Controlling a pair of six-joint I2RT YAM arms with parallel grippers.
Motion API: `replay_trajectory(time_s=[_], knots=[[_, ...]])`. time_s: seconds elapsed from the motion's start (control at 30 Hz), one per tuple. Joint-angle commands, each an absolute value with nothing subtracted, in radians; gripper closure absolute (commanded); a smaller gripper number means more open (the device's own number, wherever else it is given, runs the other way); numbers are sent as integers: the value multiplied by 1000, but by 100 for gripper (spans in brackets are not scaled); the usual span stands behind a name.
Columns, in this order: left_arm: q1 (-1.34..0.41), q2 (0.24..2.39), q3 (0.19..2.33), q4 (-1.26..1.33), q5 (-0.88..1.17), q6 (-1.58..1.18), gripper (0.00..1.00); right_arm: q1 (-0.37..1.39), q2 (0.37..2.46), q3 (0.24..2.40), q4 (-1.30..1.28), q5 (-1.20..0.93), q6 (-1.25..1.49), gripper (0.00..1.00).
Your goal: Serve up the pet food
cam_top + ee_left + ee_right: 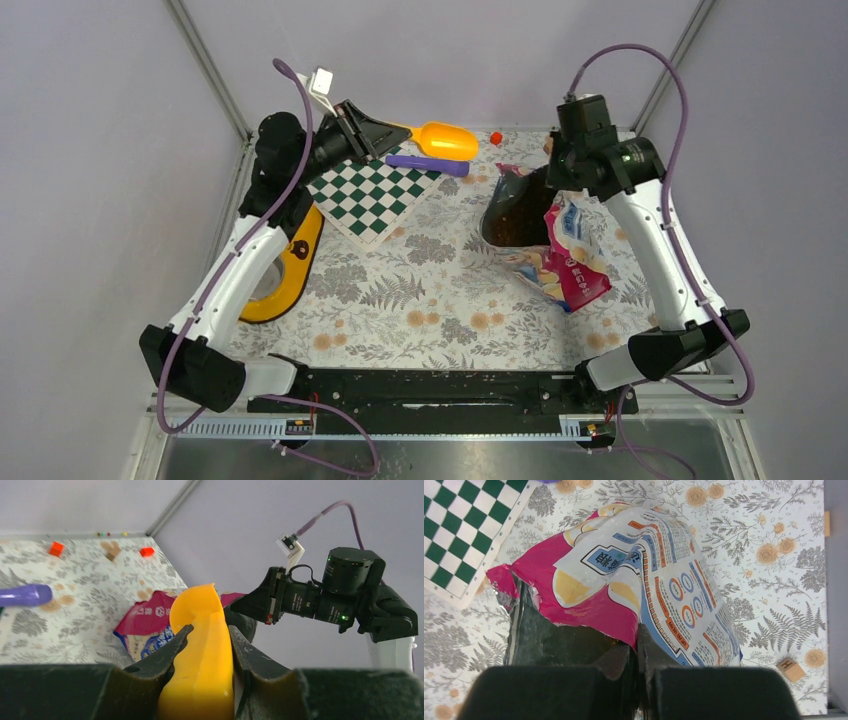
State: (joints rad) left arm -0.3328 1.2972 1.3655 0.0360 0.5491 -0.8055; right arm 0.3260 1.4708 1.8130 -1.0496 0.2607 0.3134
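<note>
Bag: pet food bag [649, 570], glossy pink and blue, stretched away ahead of the right gripper [636, 645]; its torn mouth gaped dark just beside the fingers, and brown pellets could be made out.
Right gripper: jaws pressed together on the bag's top edge.
Left gripper [210, 630]: clamped around the handle of the orange scoop [197, 605], bowl pointing outward.
Bag from left gripper: ahead, beyond the scoop's tip, apart from it.

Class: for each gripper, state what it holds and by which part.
The left gripper clamps the orange scoop by its handle. The right gripper pinches the pet food bag by the wall beside its open mouth.
</note>
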Motion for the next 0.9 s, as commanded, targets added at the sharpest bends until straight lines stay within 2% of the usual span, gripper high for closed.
replay_trajectory(time_s=[0.0,0.23,0.6,0.73,0.87], knots=[[-371,1286,1293,236,655,-876,100,466,1421,1847,-909,364,320,100],[-477,1271,1176,218,687,-742,100,593,1537,1952,-937,434,328,100],[-500,1383,1143,2,327,-710,100,654,1811,2285,-1048,401,352,100],[-496,1440,1138,-57,272,-710,100,678,1853,2251,-1044,332,378,100],[-490,1480,1123,-58,282,-709,100,701,1843,2115,-954,231,411,100]])
